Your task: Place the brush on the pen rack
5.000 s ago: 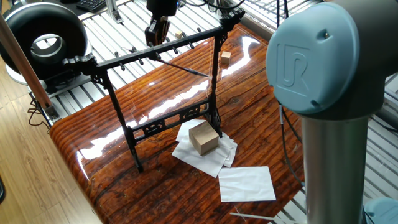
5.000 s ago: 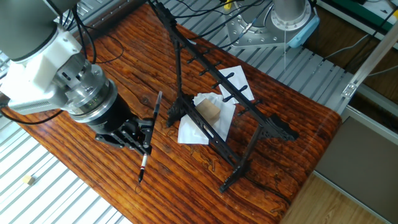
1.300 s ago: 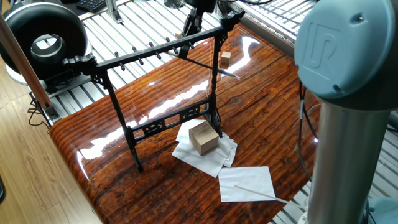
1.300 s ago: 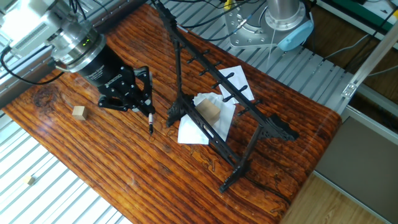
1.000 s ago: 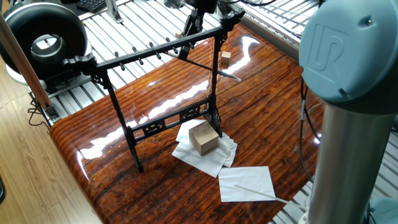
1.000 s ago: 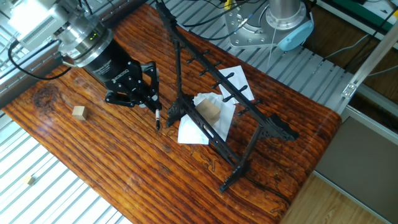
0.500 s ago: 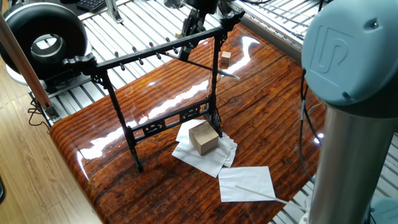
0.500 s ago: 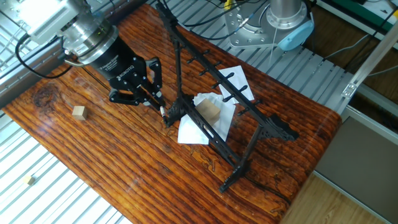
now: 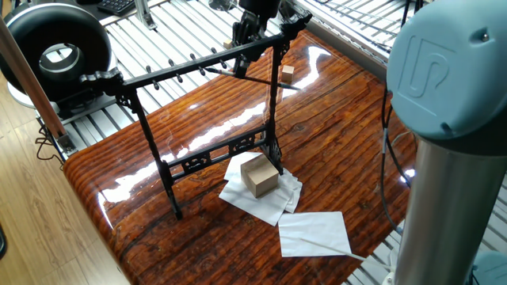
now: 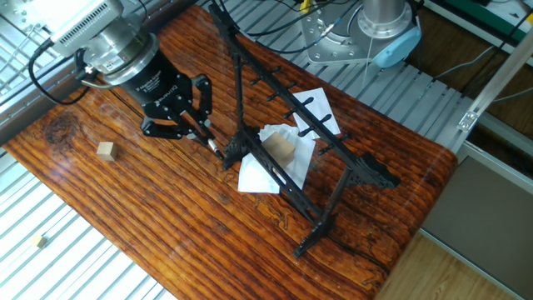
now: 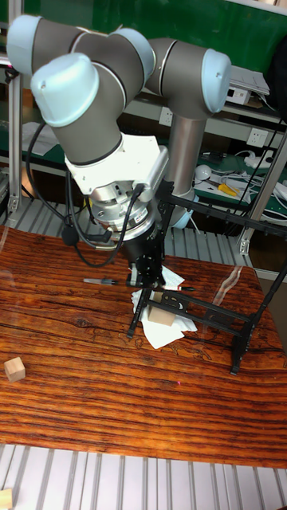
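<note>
A: While I tag this, where's the brush (image 10: 207, 137)?

B: Held in the gripper (image 10: 190, 119), jaws clamped on its shaft, up off the table (image 10: 150, 225). It lies roughly level, hanging-loop end reaching toward the pen rack (image 10: 287, 108) at one end of the top bar.

A: Touching the rack?

B: Can't tell. In one fixed view the brush (image 9: 261, 80) crosses right by the top bar near the end post, but contact isn't clear. In the tall fixed view the gripper (image 11: 145, 267) hides the join, and the brush (image 11: 102, 280) sticks out on both sides.

A: Why level?

B: My guess: the pegs stick out sideways from the bar, so a horizontal shaft can rest across them. Holding it mid-shaft leaves both ends free for that.

A: Around it?

B: Crumpled white paper (image 9: 261, 199) with a small cardboard box (image 9: 259, 175) on it sits by the rack's foot. A flat white sheet (image 9: 314, 233) lies near the table edge. One little wooden block (image 10: 105, 150) is well apart on the wood; another shows behind the rack in one fixed view (image 9: 287, 73).

A: Any text?

B: "UR" logo embossed on the blue joint cap (image 9: 432, 70). Some white lettering on the gripper body in the other fixed view, too small to read.

A: Stage?

B: Looks like final approach; release not yet done.
</note>
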`<state>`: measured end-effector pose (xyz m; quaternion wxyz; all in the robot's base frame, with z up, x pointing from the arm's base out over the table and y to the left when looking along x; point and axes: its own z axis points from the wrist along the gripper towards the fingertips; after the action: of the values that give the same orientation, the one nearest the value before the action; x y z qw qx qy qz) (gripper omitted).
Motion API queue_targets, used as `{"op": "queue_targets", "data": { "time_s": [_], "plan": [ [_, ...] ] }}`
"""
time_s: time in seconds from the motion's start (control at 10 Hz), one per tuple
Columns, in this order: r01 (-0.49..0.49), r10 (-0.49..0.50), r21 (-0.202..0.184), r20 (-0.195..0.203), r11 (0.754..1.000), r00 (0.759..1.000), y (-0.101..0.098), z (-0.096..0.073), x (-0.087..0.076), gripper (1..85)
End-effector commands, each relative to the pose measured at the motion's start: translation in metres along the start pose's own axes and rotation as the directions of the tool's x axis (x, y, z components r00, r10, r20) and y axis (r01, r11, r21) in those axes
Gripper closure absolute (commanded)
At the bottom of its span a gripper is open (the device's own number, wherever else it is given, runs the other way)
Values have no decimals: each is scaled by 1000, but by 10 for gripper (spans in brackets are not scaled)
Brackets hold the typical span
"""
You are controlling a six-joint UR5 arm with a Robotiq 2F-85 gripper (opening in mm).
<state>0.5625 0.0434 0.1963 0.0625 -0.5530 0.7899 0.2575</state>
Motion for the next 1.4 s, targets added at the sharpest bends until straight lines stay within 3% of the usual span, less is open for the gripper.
{"op": "queue_targets", "data": {
  "time_s": [0.0, 0.1, 0.3, 0.6, 0.9, 1.3],
  "plan": [
    [25, -25, 12, -55, 1000, 998, -3, -2, 14, 847],
    [51, -49, 24, -98, 998, 994, -7, -3, 25, 847],
    [112, -108, 9, -178, 994, 978, -7, -6, 45, 847],
    [160, -161, -22, -220, 987, 962, -2, -9, 58, 847],
    [174, -182, -56, -192, 983, 964, 6, -8, 53, 847],
    [186, -196, -71, -180, 980, 964, 10, -8, 51, 847]
  ]
}}
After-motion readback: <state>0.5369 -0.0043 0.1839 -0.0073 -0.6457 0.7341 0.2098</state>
